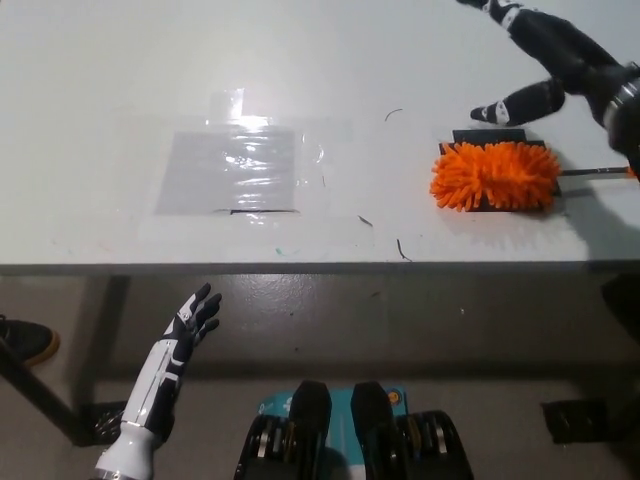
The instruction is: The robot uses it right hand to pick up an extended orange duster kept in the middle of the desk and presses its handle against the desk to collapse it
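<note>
The orange duster [493, 175] lies on the white desk [330, 70] at the right, its fluffy head resting over a black patch. Its thin dark handle [590, 172] runs off toward the right edge of the picture. My black right hand [545, 55] hovers above and behind the duster head, open with fingers spread, holding nothing and apart from the duster. My white left hand [185, 330] rests below the desk's front edge at the lower left, open.
A clear plastic sheet [228, 170] is taped flat on the desk left of the middle. Small dark marks dot the desk between the sheet and the duster. The desk's front edge [300, 268] runs across the picture, with floor below.
</note>
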You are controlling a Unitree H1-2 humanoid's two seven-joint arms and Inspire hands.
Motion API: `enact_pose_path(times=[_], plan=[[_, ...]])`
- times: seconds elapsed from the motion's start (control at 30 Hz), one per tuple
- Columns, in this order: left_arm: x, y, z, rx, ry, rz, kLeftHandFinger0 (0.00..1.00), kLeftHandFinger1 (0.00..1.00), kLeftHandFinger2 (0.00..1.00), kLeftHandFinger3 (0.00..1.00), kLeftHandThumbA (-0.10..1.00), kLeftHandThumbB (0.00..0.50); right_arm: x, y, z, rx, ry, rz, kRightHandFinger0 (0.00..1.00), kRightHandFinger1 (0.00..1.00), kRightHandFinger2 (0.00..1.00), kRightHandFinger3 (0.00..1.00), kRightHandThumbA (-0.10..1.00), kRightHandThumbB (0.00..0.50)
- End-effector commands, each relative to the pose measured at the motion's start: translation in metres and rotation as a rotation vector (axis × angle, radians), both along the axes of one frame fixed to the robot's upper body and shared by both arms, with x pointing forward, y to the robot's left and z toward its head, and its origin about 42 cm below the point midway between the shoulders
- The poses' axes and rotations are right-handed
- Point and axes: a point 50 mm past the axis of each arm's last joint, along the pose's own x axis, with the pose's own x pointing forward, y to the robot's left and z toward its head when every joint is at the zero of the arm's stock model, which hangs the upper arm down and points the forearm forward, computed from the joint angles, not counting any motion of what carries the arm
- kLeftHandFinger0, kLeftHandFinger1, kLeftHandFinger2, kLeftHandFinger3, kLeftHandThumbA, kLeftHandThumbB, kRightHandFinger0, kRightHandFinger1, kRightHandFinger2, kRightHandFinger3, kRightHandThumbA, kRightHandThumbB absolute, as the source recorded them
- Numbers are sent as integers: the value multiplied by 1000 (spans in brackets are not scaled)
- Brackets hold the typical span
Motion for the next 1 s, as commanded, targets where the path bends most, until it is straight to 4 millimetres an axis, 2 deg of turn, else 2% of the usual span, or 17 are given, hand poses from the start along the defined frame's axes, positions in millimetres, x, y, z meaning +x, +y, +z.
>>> enact_pose_path(times=[0.0, 0.03, 0.1, 0.13, 0.23, 0.33, 0.37, 0.53, 0.97], plan=[[2, 1, 17, 6, -94, -38, 1000, 1000, 1000, 1000, 1000, 128, 32, 0, 35, -147, 109, -113, 1000, 1000, 1000, 1000, 893, 425], [2, 1, 17, 8, -91, -37, 1000, 1000, 1000, 1000, 1000, 130, 37, 1, 31, -146, 135, -110, 1000, 1000, 1000, 1000, 915, 447], [2, 1, 17, 8, -92, -37, 1000, 1000, 1000, 1000, 1000, 136, 40, 3, 28, -162, 152, -105, 1000, 1000, 1000, 1000, 958, 446], [1, 2, 17, 8, -91, -37, 1000, 1000, 1000, 1000, 1000, 123, 44, 5, 22, -174, 195, -91, 1000, 1000, 1000, 1000, 1000, 445], [2, 2, 18, 4, -91, -38, 1000, 1000, 1000, 1000, 1000, 113, 49, 5, 15, -160, 250, -90, 1000, 1000, 1000, 1000, 1000, 500], [2, 2, 17, 5, -92, -38, 1000, 1000, 1000, 1000, 1000, 112, 51, 5, 15, -161, 263, -90, 1000, 1000, 1000, 1000, 1000, 500], [1, 3, 16, 3, -89, -35, 1000, 1000, 1000, 1000, 1000, 127, 52, 11, 5, -148, 330, -83, 1000, 1000, 1000, 1000, 1000, 500], [1, 3, 16, 5, -87, -37, 1000, 1000, 1000, 1000, 1000, 119, 52, 13, -2, -106, 373, -85, 1000, 1000, 1000, 1000, 1000, 500], [2, 3, 17, 5, -85, -39, 1000, 1000, 1000, 1000, 1000, 116, 50, 18, -5, -117, 396, -42, 1000, 1000, 1000, 1000, 1000, 500]])
